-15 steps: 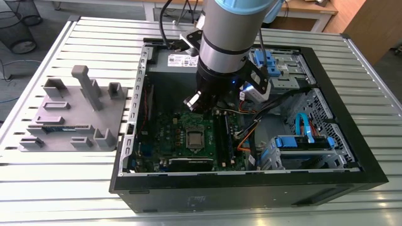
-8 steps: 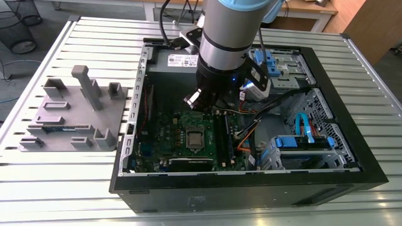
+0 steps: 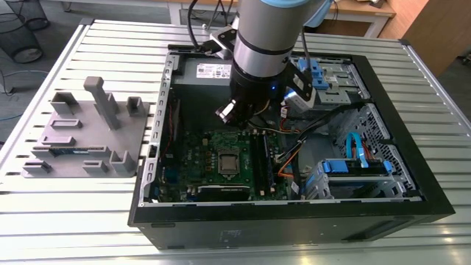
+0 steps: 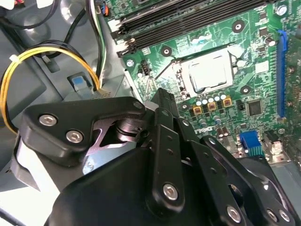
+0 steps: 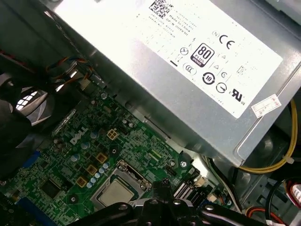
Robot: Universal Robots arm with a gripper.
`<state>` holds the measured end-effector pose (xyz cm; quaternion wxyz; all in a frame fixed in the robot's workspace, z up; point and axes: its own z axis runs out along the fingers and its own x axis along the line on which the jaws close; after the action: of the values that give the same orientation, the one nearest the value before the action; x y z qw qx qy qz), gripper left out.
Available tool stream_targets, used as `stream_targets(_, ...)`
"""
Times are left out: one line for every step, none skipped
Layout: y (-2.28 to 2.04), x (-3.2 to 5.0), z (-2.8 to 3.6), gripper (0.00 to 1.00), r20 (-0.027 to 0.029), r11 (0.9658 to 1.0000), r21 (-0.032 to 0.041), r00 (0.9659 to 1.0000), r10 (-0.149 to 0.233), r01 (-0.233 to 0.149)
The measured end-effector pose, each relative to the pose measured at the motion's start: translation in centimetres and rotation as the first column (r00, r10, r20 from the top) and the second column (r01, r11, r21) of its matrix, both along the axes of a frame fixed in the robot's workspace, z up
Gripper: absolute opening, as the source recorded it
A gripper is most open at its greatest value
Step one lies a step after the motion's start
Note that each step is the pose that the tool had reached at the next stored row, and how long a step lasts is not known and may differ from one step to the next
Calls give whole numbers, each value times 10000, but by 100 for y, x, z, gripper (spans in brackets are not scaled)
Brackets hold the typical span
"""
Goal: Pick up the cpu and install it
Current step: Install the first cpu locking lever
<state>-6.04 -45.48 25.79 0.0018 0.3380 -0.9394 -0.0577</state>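
- One robot arm reaches down into an open computer case (image 3: 294,221) that lies on its side on a slatted metal desk (image 3: 110,44).
- The hand (image 3: 234,117) hangs above the green motherboard (image 3: 198,160), between the power supply (image 3: 209,70) and the board's middle.
- It holds nothing that can be seen, and the hand is shut.
- The cpu (image 3: 228,163) lies flat in its socket near the centre of the motherboard, silver top up and a metal frame around it.
- In the exterior view the cpu is clear of the hand, which sits nearer the power supply.
- In the second wrist view the cpu (image 4: 210,75) shows beyond the tip of the hand (image 4: 162,96), with black memory slots (image 4: 188,19) on its far side.
- In the first wrist view the cpu (image 5: 115,192) sits just beside the hand (image 5: 164,186), with the labelled grey power supply (image 5: 188,61) past it.
- A yellow cable (image 4: 28,56) loops beside the board.
- Blue drive brackets (image 3: 353,165) fill the case on the exterior view's right.
- A grey holder (image 3: 81,138) with upright posts stands on the desk at the exterior view's left, well apart from the case; a narrow strip in it may be a memory stick.
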Motion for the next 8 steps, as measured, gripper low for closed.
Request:
stream_targets(11, 0, 2, 11, 0, 10000, 0, 10000, 14, -14)
stream_targets(23, 0, 6, 11, 0, 10000, -1, 10000, 30, -30)
stream_targets(34, 0, 8, 11, 0, 10000, -1, 10000, 45, -45)
stream_targets(43, 0, 10, 11, 0, 10000, 0, 10000, 61, -61)
stream_targets(47, 1, 11, 11, 0, 10000, 0, 10000, 75, -75)
stream_targets(48, 2, 11, 11, 0, 10000, 1, 10000, 84, -84)
stream_targets(48, 2, 11, 11, 0, 10000, 1, 10000, 92, -92)
stream_targets(49, 2, 11, 11, 0, 9999, 14, 9999, 114, -114)
